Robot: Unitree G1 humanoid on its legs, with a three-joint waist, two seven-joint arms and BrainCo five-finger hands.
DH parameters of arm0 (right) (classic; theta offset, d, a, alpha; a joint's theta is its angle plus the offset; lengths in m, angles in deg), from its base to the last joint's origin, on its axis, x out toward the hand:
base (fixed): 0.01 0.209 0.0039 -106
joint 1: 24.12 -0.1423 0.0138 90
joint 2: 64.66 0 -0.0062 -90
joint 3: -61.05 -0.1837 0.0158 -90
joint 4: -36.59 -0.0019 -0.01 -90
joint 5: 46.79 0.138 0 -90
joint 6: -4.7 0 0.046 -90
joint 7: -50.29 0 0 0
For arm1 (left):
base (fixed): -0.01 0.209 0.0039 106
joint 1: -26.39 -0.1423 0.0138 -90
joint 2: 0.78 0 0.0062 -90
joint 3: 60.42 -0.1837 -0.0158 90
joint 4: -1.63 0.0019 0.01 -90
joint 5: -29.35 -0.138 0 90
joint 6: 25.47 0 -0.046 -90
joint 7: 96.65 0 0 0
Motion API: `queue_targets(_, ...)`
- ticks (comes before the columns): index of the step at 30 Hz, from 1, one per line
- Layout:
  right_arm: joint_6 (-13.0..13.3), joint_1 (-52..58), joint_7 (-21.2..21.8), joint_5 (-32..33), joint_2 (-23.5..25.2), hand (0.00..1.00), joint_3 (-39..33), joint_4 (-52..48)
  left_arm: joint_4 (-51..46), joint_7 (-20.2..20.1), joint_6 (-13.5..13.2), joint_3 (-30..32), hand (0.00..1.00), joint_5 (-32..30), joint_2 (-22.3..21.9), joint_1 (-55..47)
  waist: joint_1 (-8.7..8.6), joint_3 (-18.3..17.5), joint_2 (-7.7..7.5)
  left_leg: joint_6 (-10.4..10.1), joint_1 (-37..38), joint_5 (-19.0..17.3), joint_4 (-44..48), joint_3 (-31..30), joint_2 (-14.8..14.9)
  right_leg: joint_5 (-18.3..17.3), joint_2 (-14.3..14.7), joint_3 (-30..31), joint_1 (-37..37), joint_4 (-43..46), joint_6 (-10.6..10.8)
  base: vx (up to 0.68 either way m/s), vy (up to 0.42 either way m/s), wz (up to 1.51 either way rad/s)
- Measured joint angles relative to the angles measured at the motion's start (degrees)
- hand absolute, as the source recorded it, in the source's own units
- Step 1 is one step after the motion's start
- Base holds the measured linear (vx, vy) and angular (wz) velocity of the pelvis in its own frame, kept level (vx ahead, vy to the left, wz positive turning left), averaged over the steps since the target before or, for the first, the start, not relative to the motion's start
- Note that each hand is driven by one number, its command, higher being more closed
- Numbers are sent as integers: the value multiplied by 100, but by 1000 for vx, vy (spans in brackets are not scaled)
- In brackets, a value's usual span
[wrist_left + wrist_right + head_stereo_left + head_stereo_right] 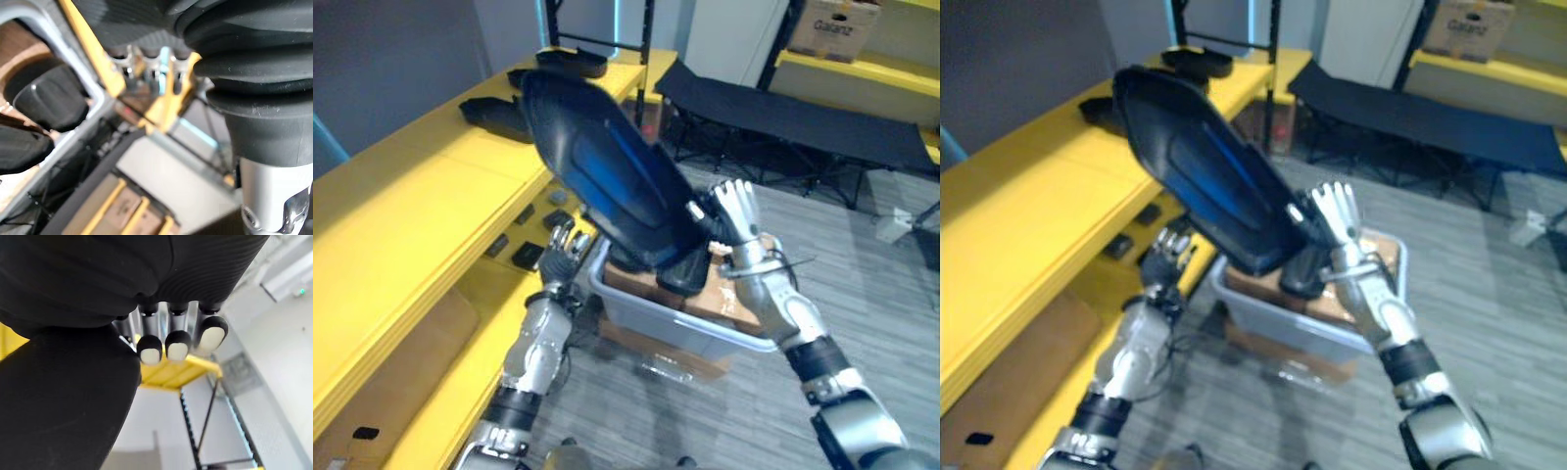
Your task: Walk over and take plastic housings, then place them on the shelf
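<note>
Sitting in grey bin (651, 318): dark housings (683, 276)

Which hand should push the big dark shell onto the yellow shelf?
Probably right: the right hand grips the low end of the shell, opposite the shelf; the left hand sits underneath.

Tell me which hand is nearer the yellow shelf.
Left. The left hand is beside the front edge of the yellow shelf, below the raised plastic housing. The right hand, closed on the housing's lower end, is on the far side, above the grey bin.
</note>
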Motion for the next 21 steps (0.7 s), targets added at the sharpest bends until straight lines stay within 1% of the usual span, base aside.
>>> queue_targets(6, 8, 45, -4, 9, 79, 100, 97, 1, -25, -1, -1, -58, 0, 5, -51, -157, -2, -4, -6, 0, 14, 5, -6, -1, -8, 2, 0, 2, 2, -1, 1, 17, 14, 0)
queue_targets(9, -1, 177, -24, 28, 213, 100, 103, 16, -25, 1, -2, -61, 0, 5, -34, -180, 4, -22, -14, 0, 59, 5, -24, -6, -15, 3, -1, 2, 38, -5, 1, 0, 0, 0)
queue_targets(12, -15, 334, -129, 73, 354, 100, 212, 62, -26, 1, -10, -63, 0, 11, -42, -290, 13, -148, -28, 1, 59, 4, -38, -10, -26, 3, -6, 2, 39, -20, 2, 0, 0, 0)
queue_targets(15, -27, 367, -144, 148, 429, 100, 265, 79, -27, 1, -15, -63, 0, 24, -46, -315, 18, -176, -26, 1, 60, 4, -31, -17, -24, 3, -6, 2, 46, -21, 2, -11, 5, 0)
queue_targets(21, -473, 369, -166, 188, 548, 100, 606, 190, -65, 1, -26, -78, 0, 57, -63, -319, 16, -177, -24, 6, 64, 15, -27, -28, -21, 1, -5, 4, 56, -21, -1, -26, 9, 0)
